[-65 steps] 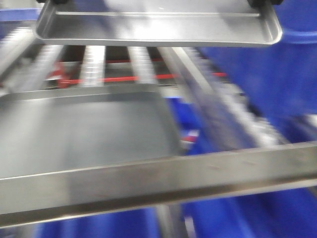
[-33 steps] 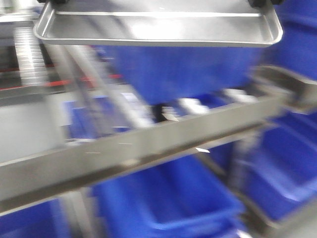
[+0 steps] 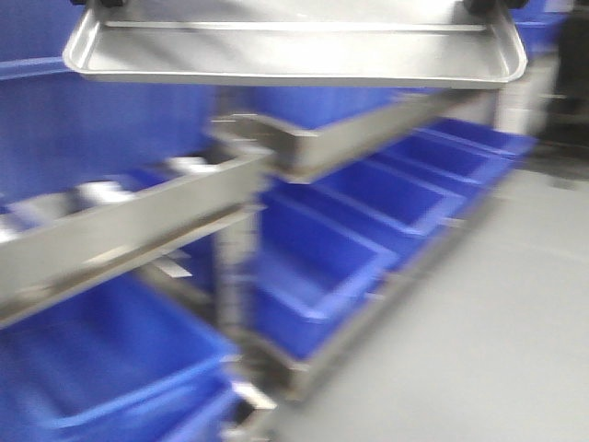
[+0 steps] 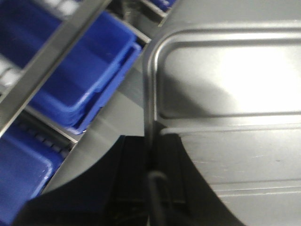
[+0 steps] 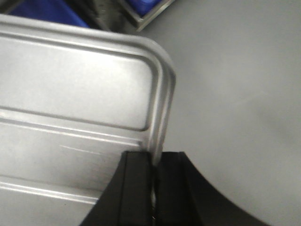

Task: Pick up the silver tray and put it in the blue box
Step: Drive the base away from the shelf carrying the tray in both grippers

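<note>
I hold the silver tray [image 3: 294, 55] level in the air at the top of the front view, one gripper on each short end. My left gripper [image 4: 153, 141] is shut on the tray's [image 4: 225, 117] left rim. My right gripper [image 5: 154, 157] is shut on the tray's [image 5: 70, 108] right rim. The raised ribs on its bottom show in both wrist views. Several blue boxes stand on the rack's low shelf; one [image 3: 313, 267] lies below the tray, another [image 4: 80, 80] shows in the left wrist view.
A steel rack with a roller rail [image 3: 120, 230] crosses the left and middle of the front view. More blue boxes [image 3: 101, 368] sit low at the left. Grey floor [image 3: 488, 331] lies at the right and under the right wrist [image 5: 235, 70].
The whole view has swung to the right: the larger plain tray and the rollers have left the view, and the lower blue boxes and grey floor have come in. The held tray stays fixed in frame.
</note>
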